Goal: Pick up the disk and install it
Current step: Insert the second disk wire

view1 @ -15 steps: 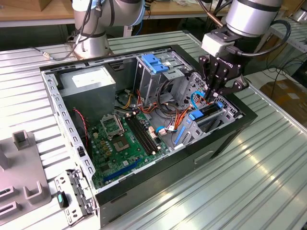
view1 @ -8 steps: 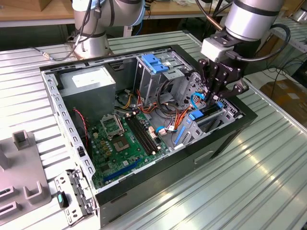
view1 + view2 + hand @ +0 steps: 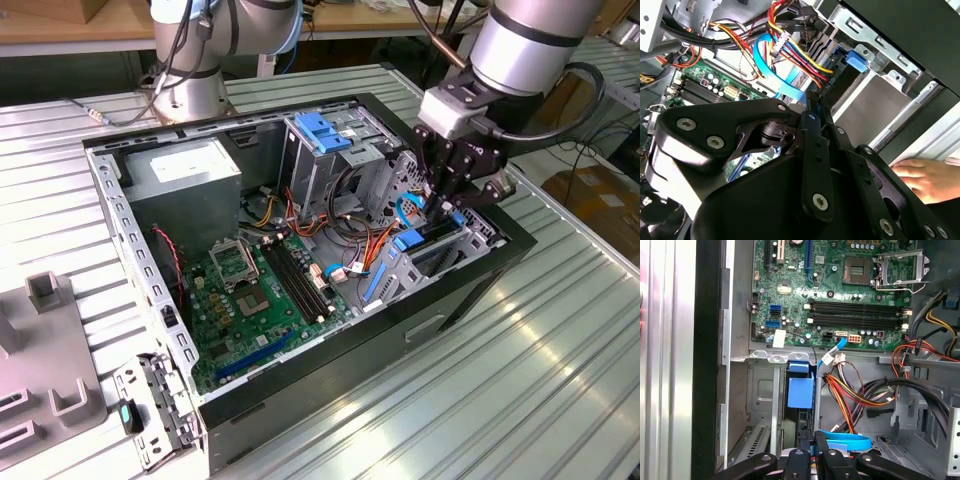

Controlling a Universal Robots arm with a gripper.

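Exterior view first: we see the arm reaching down into the open computer case (image 3: 300,380) on the ribbed metal worktop (image 3: 520,400), with the end effector (image 3: 452,205) low at the case's corner on the exterior view's right, right over the drive bay. The disk (image 3: 432,238) sits edge-on there, dark body with blue side rails, partly down in the bay slot, so we judge it is mid-insertion and not yet fully seated. The end effector looks closed on the disk's upper edge, fingers nearly together around something thin; in the first wrist view the fingers (image 3: 827,462) meet around a narrow dark edge, with a blue rail tab (image 3: 801,392) just beyond them. We judge the upright, edge-first hold is there to let the rails line up with the bay guides. The blue flat cable (image 3: 774,70) and the bundle of coloured wires (image 3: 795,47) hang just beside the bay, close enough to snag. A hand (image 3: 927,180) rests on the case's outer side in the second wrist view, probably steadying it. The motherboard (image 3: 265,290), grey power-supply box (image 3: 185,180) and blue-topped drive cage (image 3: 325,135) lie well apart from the grip.
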